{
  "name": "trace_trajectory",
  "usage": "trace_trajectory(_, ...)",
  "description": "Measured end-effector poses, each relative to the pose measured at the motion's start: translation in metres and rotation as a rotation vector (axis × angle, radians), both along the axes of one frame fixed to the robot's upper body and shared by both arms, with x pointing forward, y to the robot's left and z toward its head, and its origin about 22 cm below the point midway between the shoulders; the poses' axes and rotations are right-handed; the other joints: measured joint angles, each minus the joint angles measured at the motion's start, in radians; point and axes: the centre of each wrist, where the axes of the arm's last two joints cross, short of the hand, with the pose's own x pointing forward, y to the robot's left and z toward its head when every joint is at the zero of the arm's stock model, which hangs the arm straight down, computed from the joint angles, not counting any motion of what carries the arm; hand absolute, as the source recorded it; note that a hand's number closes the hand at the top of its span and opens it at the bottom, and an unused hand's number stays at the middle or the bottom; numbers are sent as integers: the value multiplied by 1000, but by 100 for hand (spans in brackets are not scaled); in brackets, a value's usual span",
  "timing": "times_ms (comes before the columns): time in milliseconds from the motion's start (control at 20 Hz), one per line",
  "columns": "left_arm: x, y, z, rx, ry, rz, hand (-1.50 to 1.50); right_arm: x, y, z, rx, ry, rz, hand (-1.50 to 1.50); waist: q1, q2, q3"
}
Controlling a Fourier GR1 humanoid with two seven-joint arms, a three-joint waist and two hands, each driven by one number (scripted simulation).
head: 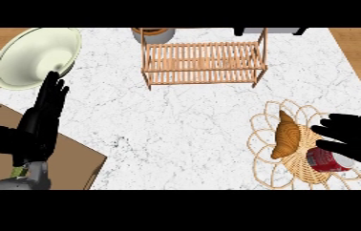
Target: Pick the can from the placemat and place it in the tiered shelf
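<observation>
White marble counter (190, 115) carries a wooden shelf (203, 58) at the back. A red can (328, 161) with white marks too small to read stands upright on the woven placemat (303, 172), just beside a croissant (285, 134). The right hand (345, 137) is over it, fingers spread and straight. The left hand (44, 115) rests open near a pale plate (35, 58).

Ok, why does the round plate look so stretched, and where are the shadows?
Head view: the plate sits in the far left corner, where the view stretches it; light is even, so the tiered shelf casts no clear shadow; the right hand partly hides the can.
</observation>
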Motion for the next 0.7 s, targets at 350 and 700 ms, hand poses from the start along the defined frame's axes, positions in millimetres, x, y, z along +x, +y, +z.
trace_trajectory(350, 2, -7, -2, 4, -1, -12, 0, 0, -21, -45, -159, -69, -13, -150, 8, 3, -2)
trace_trajectory(700, 5, -6, -1, 2, -5, -15, 0, 14, -47, -84, -158, -61, -20, -150, 13, 3, -3)
